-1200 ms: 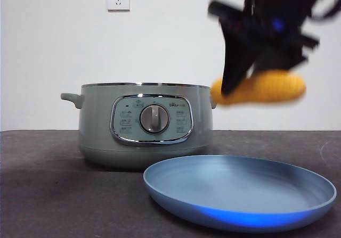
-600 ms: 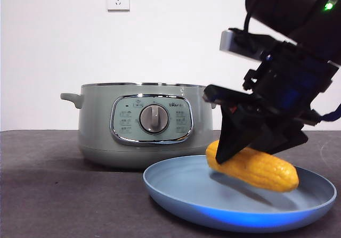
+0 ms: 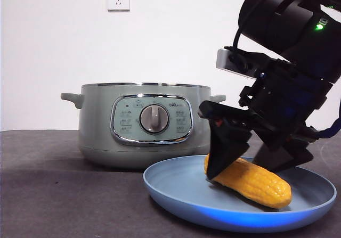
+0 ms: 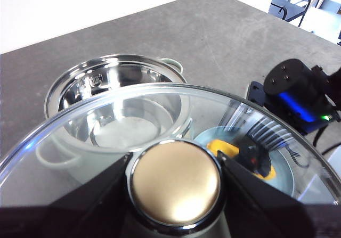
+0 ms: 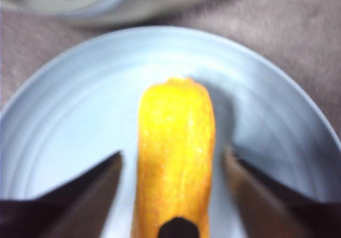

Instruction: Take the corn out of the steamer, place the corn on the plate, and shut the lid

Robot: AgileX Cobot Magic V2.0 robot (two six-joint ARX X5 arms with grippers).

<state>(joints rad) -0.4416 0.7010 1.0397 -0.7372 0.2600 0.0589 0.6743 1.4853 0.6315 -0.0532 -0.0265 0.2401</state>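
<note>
The steamer (image 3: 145, 124) is seen open beside the plate (image 3: 176, 190). The lid (image 4: 256, 126) is held up by the left gripper (image 4: 176, 182). The yellow, glossy corn (image 3: 249, 181) lies on the plate between the spread, non-touching jaws of the right gripper (image 3: 250, 161).

Bright, even light; right-wrist view seemingly defocused

Front view looks level across the tabletop (image 3: 53, 195), close. Both wrist views look down; all share the plate (image 3: 176, 187).

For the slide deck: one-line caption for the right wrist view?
Right tool open astride the corn lying on the blue plate.
</note>
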